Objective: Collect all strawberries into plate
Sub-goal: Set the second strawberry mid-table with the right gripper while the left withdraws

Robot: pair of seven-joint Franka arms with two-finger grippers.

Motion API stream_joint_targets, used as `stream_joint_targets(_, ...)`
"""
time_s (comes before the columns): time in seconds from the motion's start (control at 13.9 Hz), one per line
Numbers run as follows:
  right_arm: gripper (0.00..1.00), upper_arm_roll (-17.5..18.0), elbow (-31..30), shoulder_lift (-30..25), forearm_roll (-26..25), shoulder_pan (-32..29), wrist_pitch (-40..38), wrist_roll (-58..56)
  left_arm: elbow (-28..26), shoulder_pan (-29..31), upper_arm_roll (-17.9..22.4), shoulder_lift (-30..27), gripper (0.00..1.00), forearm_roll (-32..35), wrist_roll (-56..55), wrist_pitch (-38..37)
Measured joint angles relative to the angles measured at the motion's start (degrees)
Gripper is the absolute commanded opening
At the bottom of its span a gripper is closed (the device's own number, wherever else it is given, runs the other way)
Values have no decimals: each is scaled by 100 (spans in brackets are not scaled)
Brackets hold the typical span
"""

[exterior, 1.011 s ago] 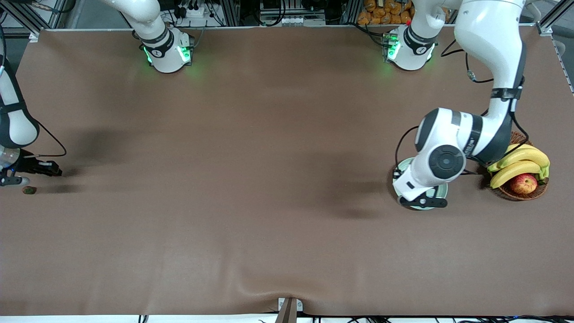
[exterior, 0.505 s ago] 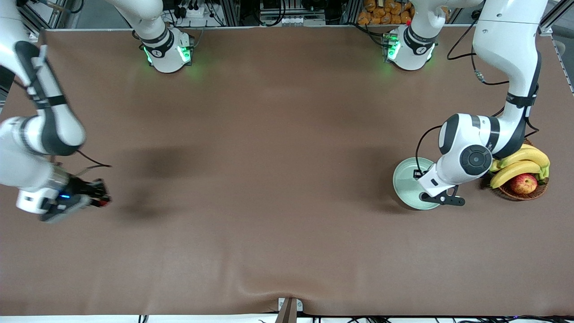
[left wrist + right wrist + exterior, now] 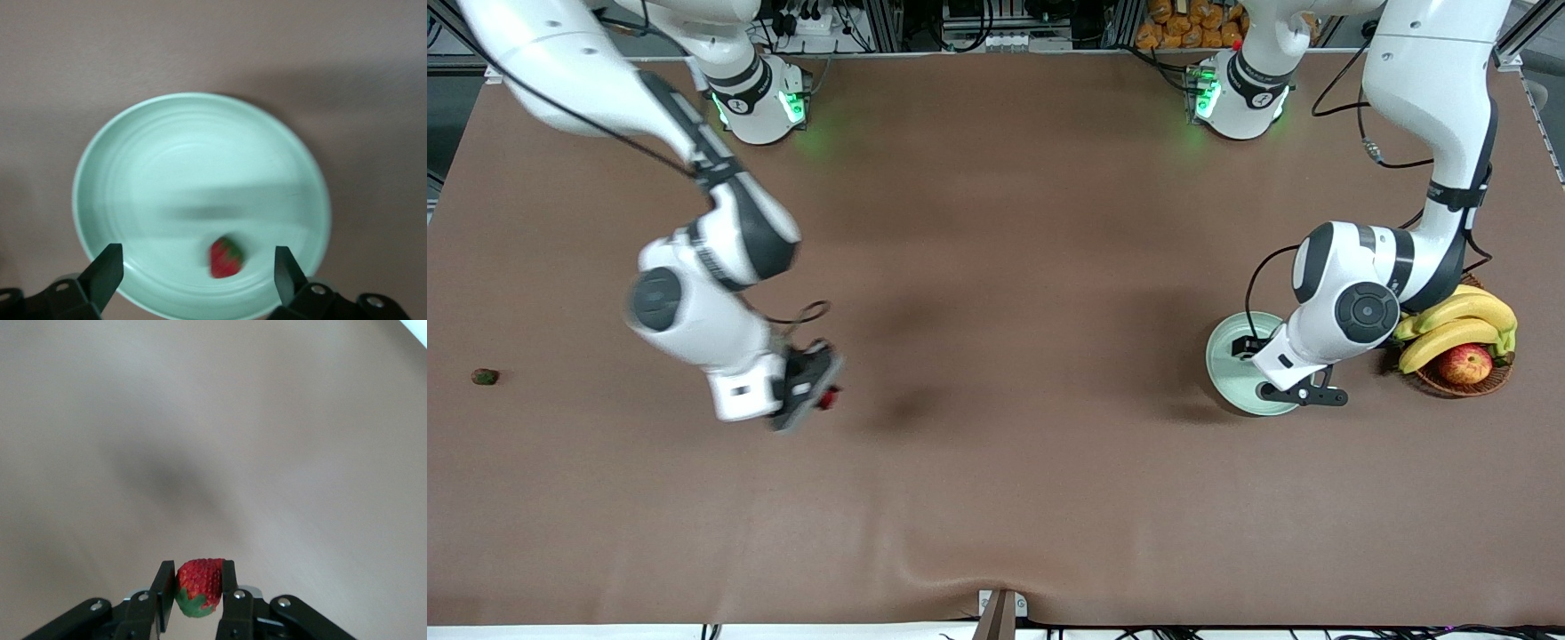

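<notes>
My right gripper (image 3: 818, 393) is shut on a strawberry (image 3: 829, 399) and holds it in the air over the bare table; the right wrist view shows the red berry (image 3: 200, 577) pinched between the fingers of the gripper (image 3: 198, 583). My left gripper (image 3: 1303, 396) is open over the edge of the mint-green plate (image 3: 1230, 369). In the left wrist view its gripper (image 3: 198, 267) hangs over the plate (image 3: 200, 153), where one strawberry (image 3: 225, 257) lies. A third small dark strawberry (image 3: 485, 377) lies on the table at the right arm's end.
A wicker basket (image 3: 1463, 384) with bananas (image 3: 1458, 320) and a red-yellow apple (image 3: 1465, 363) stands beside the plate at the left arm's end. A brown cloth covers the table, with a fold at its front edge (image 3: 925, 569).
My right arm has swung from its end of the table toward the middle with a strawberry in its gripper. My left gripper shifted from over the plate's middle toward the basket and is still moving.
</notes>
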Motion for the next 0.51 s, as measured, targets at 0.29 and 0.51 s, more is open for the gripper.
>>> stream_joint_targets(0.29,0,-58,397,512,-350,1050,512,7,214,-140,-687,-31,100,-26,-2058,-127)
stream_joint_targets(0.51,0,-583,580,887,-368,2023,1078,44,370,-364,-894,40,100,-29,-3151,-143)
